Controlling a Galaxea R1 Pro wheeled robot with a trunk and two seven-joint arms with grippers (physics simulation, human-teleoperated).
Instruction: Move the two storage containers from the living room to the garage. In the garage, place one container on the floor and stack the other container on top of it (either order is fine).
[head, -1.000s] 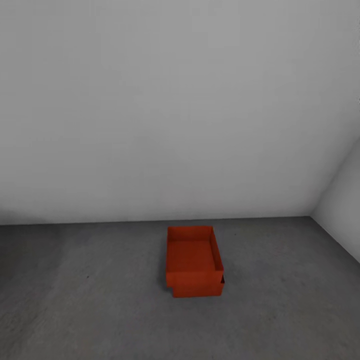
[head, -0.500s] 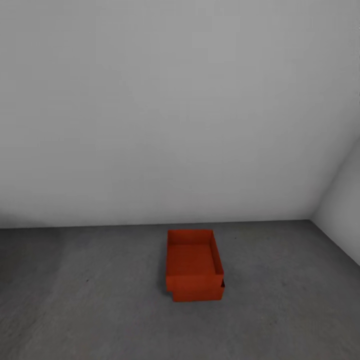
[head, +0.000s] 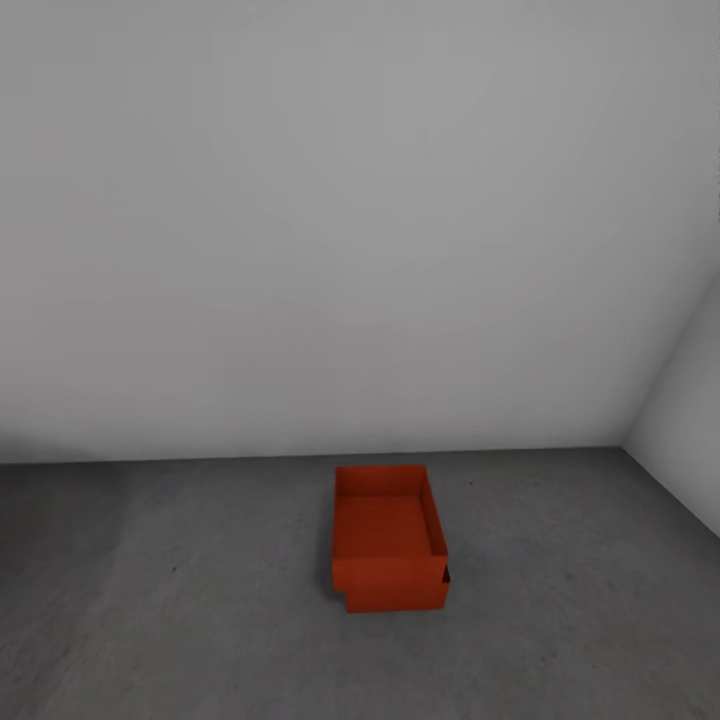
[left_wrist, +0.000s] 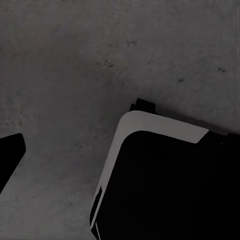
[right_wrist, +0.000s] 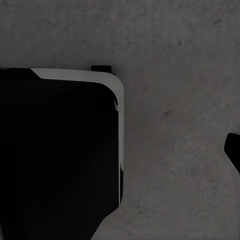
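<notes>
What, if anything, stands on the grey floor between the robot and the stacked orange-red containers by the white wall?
Nothing visible does. The two storage containers sit stacked on the dark grey floor near the white wall, and the floor in front of them is bare in the head view.

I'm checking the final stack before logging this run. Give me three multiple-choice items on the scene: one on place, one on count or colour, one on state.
1. The containers rest on: A) wood planks B) grey floor C) a bench
2. Their colour: A) orange-red B) blue C) green
3. The upper container is: A) lidded B) tipped on its side C) open-topped, upright

Key: B, the stack sits on the grey floor near the white wall; A, both containers show orange-red; C, its bare inside faces up, with the lower container peeking out beneath.
</notes>
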